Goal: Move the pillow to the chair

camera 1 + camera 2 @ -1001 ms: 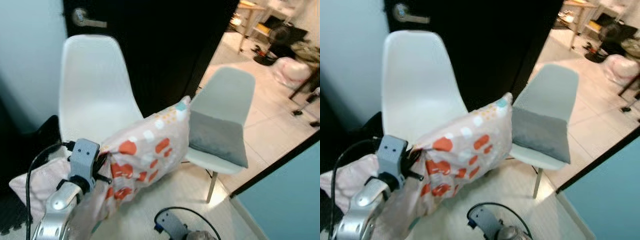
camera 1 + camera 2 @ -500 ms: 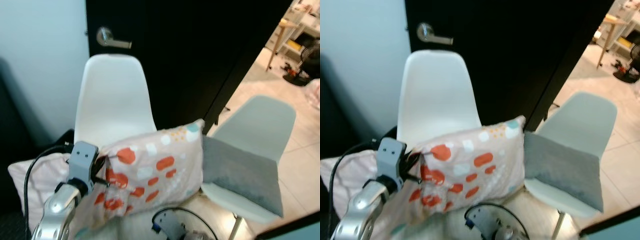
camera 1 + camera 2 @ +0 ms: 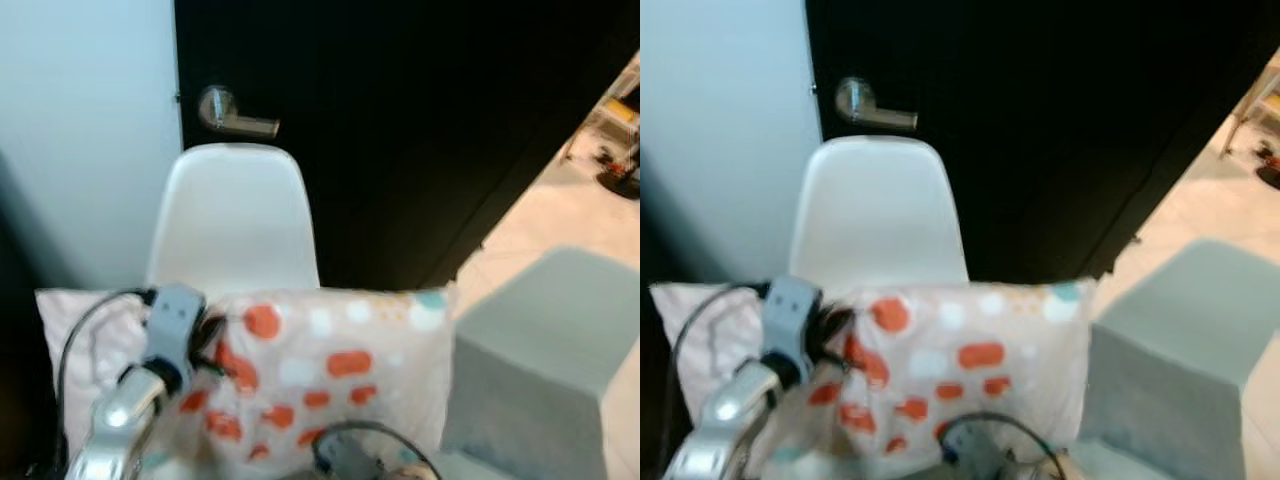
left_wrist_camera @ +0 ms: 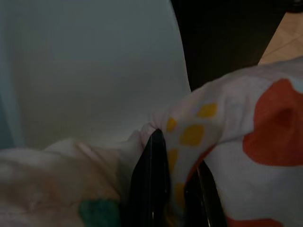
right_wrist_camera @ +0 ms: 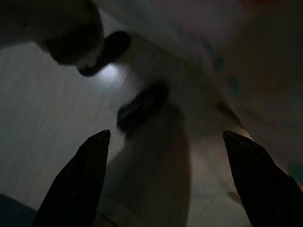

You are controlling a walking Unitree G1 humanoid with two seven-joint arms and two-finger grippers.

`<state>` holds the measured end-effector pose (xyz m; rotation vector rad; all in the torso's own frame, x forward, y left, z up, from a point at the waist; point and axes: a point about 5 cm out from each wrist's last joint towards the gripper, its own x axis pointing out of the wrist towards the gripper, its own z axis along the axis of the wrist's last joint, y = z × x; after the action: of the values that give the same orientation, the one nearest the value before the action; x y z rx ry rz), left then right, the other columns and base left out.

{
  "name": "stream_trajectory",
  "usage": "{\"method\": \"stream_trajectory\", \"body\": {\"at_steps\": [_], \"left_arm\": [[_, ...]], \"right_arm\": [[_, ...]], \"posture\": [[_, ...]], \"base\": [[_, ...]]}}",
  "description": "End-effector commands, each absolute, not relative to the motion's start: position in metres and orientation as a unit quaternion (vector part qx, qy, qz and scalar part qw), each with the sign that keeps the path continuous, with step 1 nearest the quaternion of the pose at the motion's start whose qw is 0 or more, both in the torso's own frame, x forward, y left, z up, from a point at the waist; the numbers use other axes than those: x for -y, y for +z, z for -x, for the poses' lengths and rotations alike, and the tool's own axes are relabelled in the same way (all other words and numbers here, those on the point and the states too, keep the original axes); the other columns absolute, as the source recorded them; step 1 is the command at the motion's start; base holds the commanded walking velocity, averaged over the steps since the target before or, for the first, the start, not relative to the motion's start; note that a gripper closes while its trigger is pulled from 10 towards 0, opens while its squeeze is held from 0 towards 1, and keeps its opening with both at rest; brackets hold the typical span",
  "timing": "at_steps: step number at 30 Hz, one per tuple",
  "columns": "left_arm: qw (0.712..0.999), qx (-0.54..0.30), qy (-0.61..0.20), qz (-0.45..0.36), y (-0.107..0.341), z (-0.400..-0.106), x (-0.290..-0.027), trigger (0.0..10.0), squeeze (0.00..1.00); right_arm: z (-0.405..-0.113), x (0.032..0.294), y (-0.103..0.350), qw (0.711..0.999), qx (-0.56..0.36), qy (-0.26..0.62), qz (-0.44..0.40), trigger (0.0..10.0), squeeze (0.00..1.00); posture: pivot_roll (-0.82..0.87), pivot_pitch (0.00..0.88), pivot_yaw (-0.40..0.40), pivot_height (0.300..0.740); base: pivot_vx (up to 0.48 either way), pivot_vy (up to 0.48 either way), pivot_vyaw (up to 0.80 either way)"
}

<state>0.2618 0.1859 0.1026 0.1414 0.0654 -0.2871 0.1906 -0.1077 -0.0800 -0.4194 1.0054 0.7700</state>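
Observation:
The pillow [image 3: 340, 365], pale with orange, white and teal spots, hangs level in front of the white chair [image 3: 235, 215]. It covers the chair's seat. My left gripper [image 3: 213, 343] is shut on the pillow left of its middle. In the left wrist view its black fingers [image 4: 154, 179] pinch the spotted fabric [image 4: 246, 142], with the white chair back [image 4: 90, 71] close behind. My right gripper [image 5: 165, 135] hangs low and open, with dim floor under its spread fingers.
The pillow's pale pink left part hangs left of the white chair. A grey chair [image 3: 565, 310] with a grey cushion [image 3: 520, 410] stands at the right, touching the pillow's end. Behind are a black door with a metal handle [image 3: 235, 112] and a pale wall [image 3: 80, 140].
The camera has swung left and nearer to the white chair. The pillow, earlier tilted up to the right, now hangs level in the left gripper.

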Motion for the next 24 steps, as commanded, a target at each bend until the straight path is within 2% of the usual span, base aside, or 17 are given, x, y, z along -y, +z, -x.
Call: {"method": "stream_trajectory", "body": {"at_steps": [1, 5, 9, 12, 18, 24], "left_arm": [[0.990, -0.008, -0.127, -0.062, 0.110, -0.264, -0.185, 10.0, 0.00], [0.994, -0.035, -0.088, -0.056, 0.101, -0.264, -0.196, 10.0, 0.00], [0.980, -0.189, -0.057, -0.035, 0.043, -0.252, -0.207, 10.0, 0.00], [0.970, -0.237, -0.048, -0.020, 0.026, -0.246, -0.208, 10.0, 0.00], [0.954, -0.295, 0.037, 0.030, 0.002, -0.239, -0.220, 10.0, 0.00], [0.945, -0.314, 0.087, 0.033, -0.007, -0.238, -0.231, 10.0, 0.00]], "right_arm": [[-0.185, 0.119, -0.084, 0.781, -0.483, 0.344, 0.194, 10.0, 0.00], [-0.183, 0.119, -0.085, 0.780, -0.485, 0.344, 0.194, 10.0, 0.00], [-0.179, 0.120, -0.087, 0.775, -0.492, 0.344, 0.200, 10.0, 0.00], [-0.179, 0.120, -0.087, 0.774, -0.491, 0.345, 0.202, 10.0, 0.00], [-0.181, 0.120, -0.086, 0.773, -0.493, 0.343, 0.204, 10.0, 0.00], [-0.181, 0.121, -0.086, 0.771, -0.494, 0.342, 0.209, 10.0, 0.00]], "posture": [[0.21, 0.074, -0.165, 0.740], [0.21, 0.072, -0.163, 0.740], [0.20, 0.079, -0.161, 0.740], [0.20, 0.080, -0.159, 0.740], [0.19, 0.083, -0.159, 0.740], [0.18, 0.086, -0.158, 0.740]], "base": [[0.000, 0.000, 0.00], [0.000, 0.000, 0.00], [0.000, 0.000, 0.00], [0.000, 0.000, 0.00], [0.000, 0.000, 0.00], [0.000, 0.000, 0.00]]}}
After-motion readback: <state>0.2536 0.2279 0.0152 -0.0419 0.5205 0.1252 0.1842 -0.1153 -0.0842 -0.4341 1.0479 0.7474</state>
